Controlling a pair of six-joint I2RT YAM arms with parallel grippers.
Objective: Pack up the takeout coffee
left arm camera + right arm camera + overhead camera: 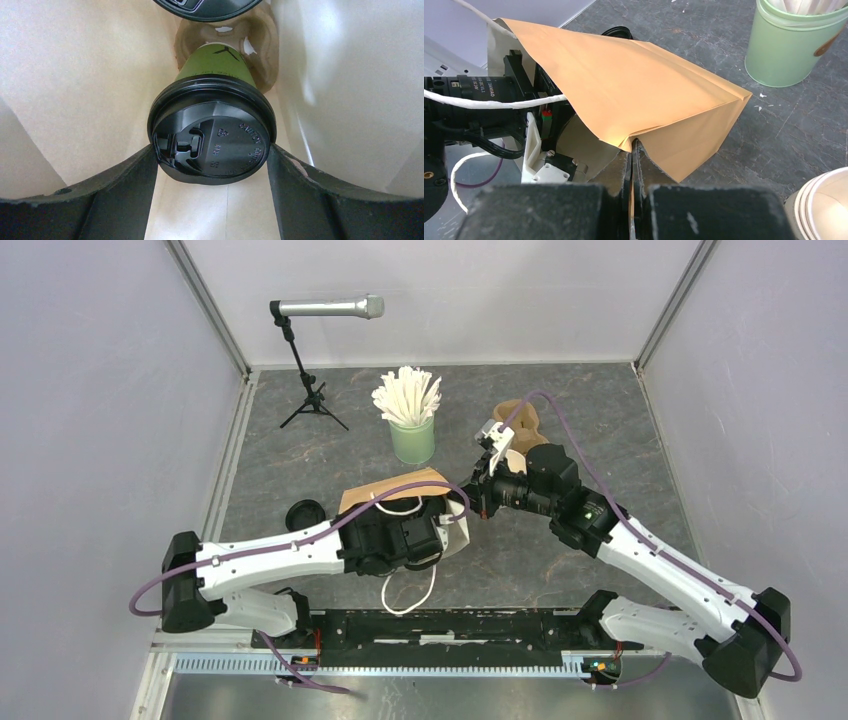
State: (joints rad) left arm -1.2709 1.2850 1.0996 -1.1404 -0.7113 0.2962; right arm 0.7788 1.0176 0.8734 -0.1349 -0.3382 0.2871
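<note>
Packing looks nearly done: left fingers [115, 190] clamp the lid of the olive-green cup [215, 65], held above the cardboard carrier [260, 45] inside the paper bag [634, 90] beside a second black lid [207, 7] (cup hidden), while right fingers [616, 175] pinch the bag's edge, fully closed.

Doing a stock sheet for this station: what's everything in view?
paper bag: one, tan, centre, upright
olive-green cup: one, black lid, held above a pulp carrier inside the bag
second lid: one, black, beyond that cup
loose lid: one, black, left of the bag
stick cup: one, mint green, behind the bag
pulp tray: one, brown, far side of the right arm
cream cups: one stack, by the right tool
microphone: one, silver, black stand, far left
left tool: shut on the olive-green cup
right tool: shut on the paper bag's edge
</note>
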